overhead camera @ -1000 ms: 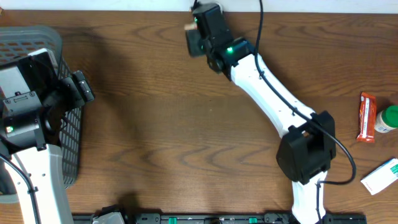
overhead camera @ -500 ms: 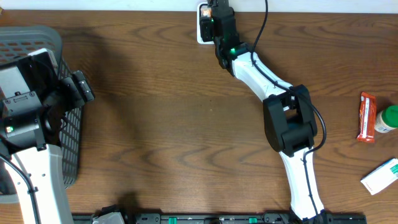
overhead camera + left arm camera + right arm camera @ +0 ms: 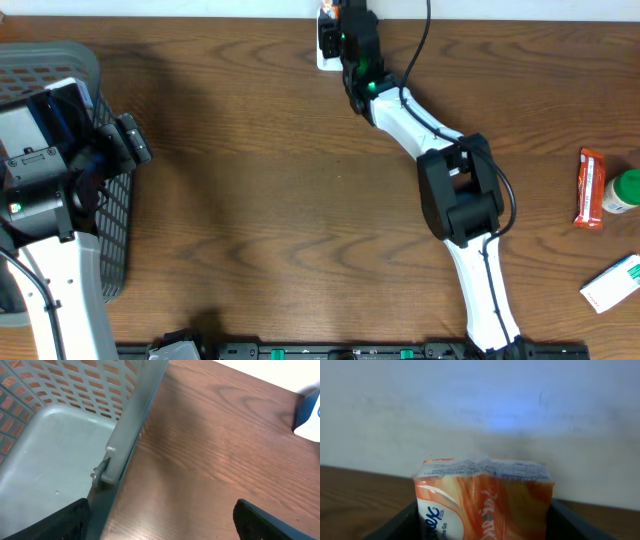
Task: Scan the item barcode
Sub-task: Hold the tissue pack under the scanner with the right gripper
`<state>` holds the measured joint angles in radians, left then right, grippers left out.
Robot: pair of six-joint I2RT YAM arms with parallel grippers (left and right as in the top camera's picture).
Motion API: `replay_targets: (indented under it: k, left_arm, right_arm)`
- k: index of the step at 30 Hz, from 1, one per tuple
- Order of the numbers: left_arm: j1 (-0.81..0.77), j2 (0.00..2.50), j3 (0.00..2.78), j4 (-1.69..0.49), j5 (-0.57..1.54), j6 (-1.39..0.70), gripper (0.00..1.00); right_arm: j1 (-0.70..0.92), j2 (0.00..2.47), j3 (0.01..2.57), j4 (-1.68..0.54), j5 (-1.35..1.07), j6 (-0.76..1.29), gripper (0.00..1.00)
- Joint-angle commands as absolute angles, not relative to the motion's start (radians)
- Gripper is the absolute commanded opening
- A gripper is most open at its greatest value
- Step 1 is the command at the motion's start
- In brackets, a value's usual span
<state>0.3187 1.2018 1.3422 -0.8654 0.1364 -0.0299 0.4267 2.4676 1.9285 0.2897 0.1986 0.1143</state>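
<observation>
- Overhead: right gripper (image 3: pixel 335 22) is reached out to the far edge of the table (image 3: pixel 250 210), on the tissue pack (image 3: pixel 323 42), which shows as a white and orange patch mostly hidden under the wrist
- Overhead: left gripper (image 3: pixel 130 142) is at the left side, over the rim of the grey basket (image 3: pixel 110 250)
- Overhead: at the right edge an orange bar (image 3: pixel 590 188) lies just beside a green-capped bottle (image 3: pixel 622 190); a white and green box (image 3: pixel 612 283) is nearer the front, well apart from both arms
- Left wrist: left gripper fingers (image 3: pixel 70 521) are spread wide with nothing between them, above the basket wall and bare table; a blue and white thing (image 3: pixel 309 415) is cut off at the right edge, cannot tell what it is
- Right wrist: orange and white tissue pack is upright between the two dark fingers (image 3: pixel 400 527), one against each side, so it looks held; white wall right behind, table edge low in frame
- No barcode readable on the face that shows
</observation>
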Motion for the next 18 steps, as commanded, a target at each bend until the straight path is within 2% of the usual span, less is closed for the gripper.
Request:
replay_targets:
  k: [1,9,18]
  left_arm:
    - [0.316,1.202,1.339,-0.868,0.146,-0.043,0.91]
    - [0.316,1.202,1.339,-0.868,0.146,-0.043,0.91]
    - [0.316,1.202,1.339,-0.868,0.146,-0.043,0.91]
  right_arm:
    - [0.423,2.500,1.936,0.296,0.205,0.092,0.63]
    - [0.421,2.501,1.936,0.263,0.217,0.088,0.63]
    - [0.421,2.310,1.938,-0.032,0.287,0.069,0.68]
